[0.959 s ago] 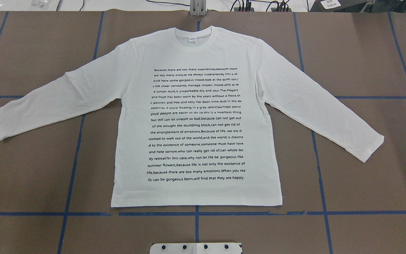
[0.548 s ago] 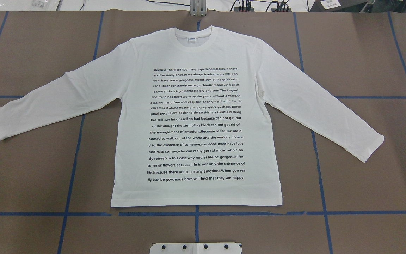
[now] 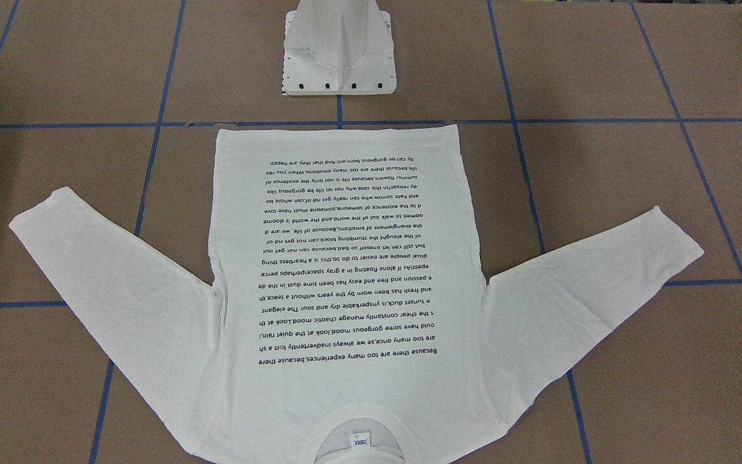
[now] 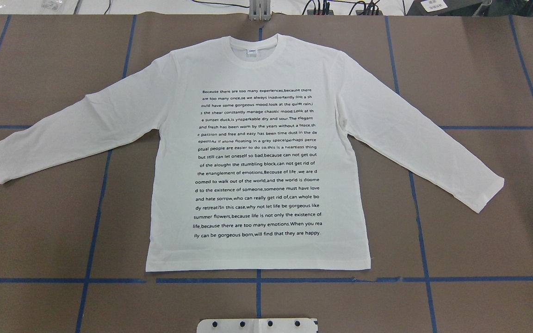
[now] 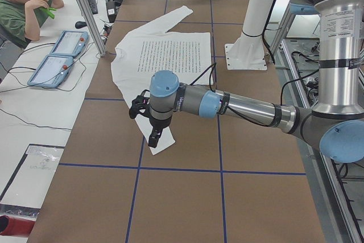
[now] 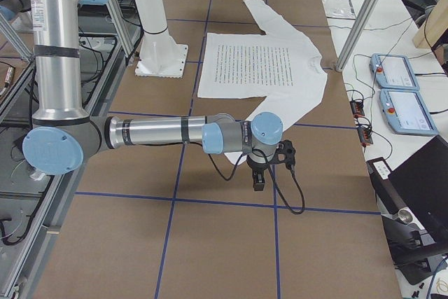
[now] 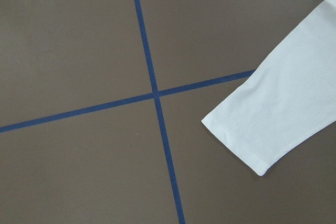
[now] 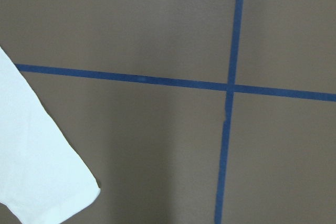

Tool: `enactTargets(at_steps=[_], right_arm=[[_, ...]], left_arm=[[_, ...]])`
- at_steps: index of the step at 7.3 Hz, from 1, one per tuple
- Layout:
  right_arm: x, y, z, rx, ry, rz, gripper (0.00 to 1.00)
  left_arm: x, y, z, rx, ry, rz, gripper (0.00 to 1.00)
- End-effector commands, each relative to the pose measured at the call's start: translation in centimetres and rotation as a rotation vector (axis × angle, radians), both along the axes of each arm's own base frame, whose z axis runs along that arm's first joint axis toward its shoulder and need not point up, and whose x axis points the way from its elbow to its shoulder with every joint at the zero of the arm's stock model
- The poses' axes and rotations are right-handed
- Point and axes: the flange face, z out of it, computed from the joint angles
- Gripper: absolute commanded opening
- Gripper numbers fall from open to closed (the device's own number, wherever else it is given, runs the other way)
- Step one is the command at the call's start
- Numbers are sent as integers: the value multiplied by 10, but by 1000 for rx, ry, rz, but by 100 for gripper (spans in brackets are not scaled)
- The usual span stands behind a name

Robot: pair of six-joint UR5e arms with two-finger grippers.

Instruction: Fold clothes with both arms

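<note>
The left arm (image 5: 244, 107) reaches out nearly level over the brown tabletop (image 4: 479, 69), its wrist bent so that the left hand (image 5: 154, 136) points straight down near the cuff (image 7: 247, 140) of the closest sleeve. Its fingers are spread. The right arm (image 6: 157, 133) mirrors this at the other end, forearm level and wrist turned down. The right hand (image 6: 259, 177) hangs above the tabletop near the other cuff (image 8: 47, 182), and I cannot tell its state. Both wrist cameras look down on a crossing of blue tape lines (image 7: 155, 94) with a cuff at the edge of the view. The white long-sleeved T-shirt (image 4: 257, 60) lies flat and face up in the middle of the tabletop. Its hem is toward the white pedestal base (image 3: 339, 51), and its 2 sleeves are spread out and angled toward the robot. The black print (image 4: 257, 162) runs 19 lines, starting "Because there are too many experiences,because there" and ending "lly can be gorgeous born,will find that they are happy." The neck label (image 4: 251, 52) carries a small blue mark too small to read.
</note>
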Motion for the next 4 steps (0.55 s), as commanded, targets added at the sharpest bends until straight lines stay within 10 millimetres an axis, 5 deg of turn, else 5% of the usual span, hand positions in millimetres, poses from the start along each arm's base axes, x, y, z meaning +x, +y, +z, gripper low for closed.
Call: enactTargets(at_steps=[1,4], right_arm=[[-64,2,-15,8,-27,46,100],[-141,73,10,15,-49,94,100]], left_arm=[[1,-14,36,34,15,6,100],[0,-8,41,65,17,7,100]])
